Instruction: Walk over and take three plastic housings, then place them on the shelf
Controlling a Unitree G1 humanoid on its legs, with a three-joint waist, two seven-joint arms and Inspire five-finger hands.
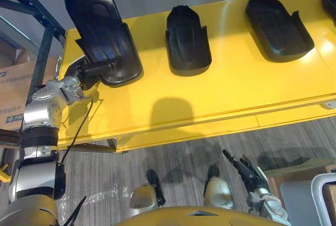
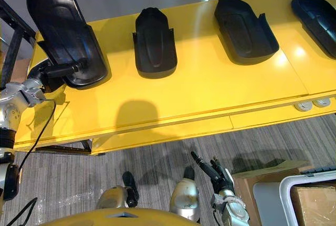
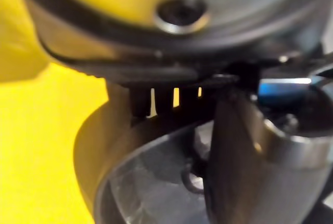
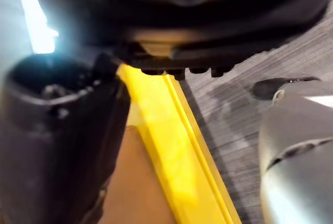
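On the yellow desk spare housings are laid flat; one housing is pinched by its rim in the left hand, tilted up. The right hand is held slack. A slip could be caused by that shallow grip.

Left hand reaches up, fingers clamped; right hand hangs low, fingers straight.
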